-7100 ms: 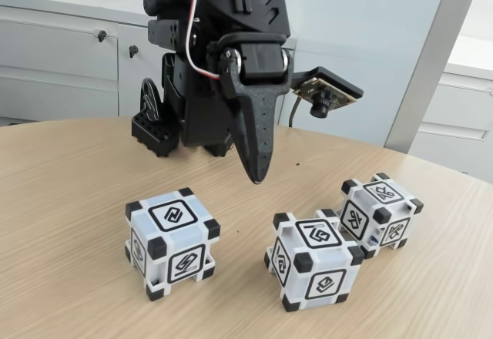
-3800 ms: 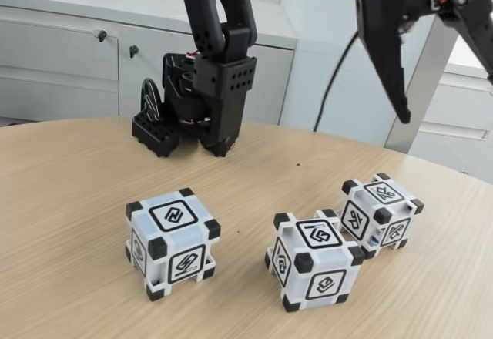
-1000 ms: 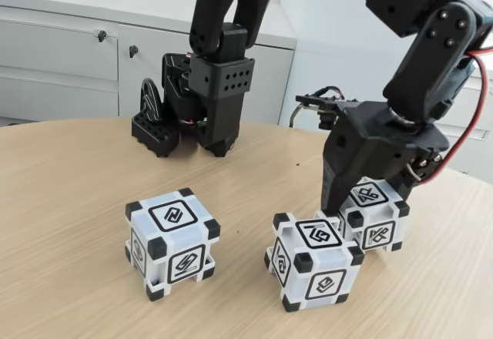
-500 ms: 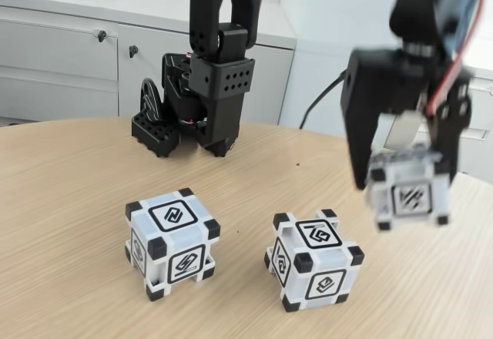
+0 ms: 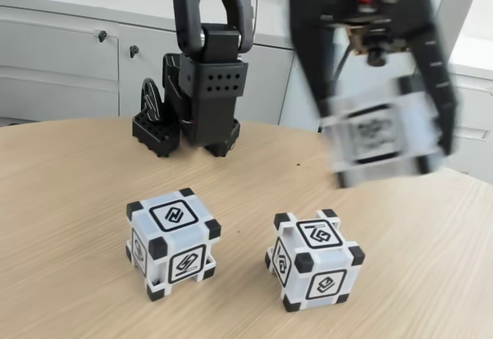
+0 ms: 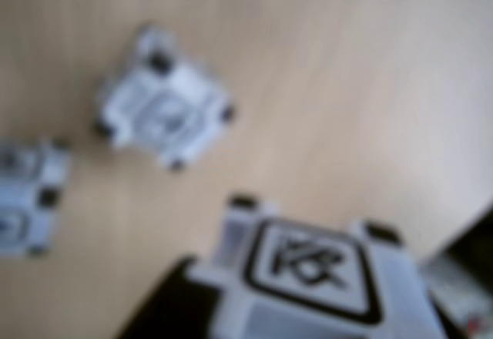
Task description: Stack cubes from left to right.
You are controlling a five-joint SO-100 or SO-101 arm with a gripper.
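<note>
We find no words, brand names or numbers that can be read; the only signs are black-framed square glyphs on the cubes. Taking the middle cube (image 5: 314,260) as landmark in the fixed view, it carries one glyph on its top and one on each of its two visible sides (angular line figures, not letters). The cube to its left (image 5: 171,243) shows three likewise. The cube above and to its right (image 5: 383,135) is too blurred there; in the wrist view (image 6: 308,277) its framed glyph resembles angular strokes.
</note>
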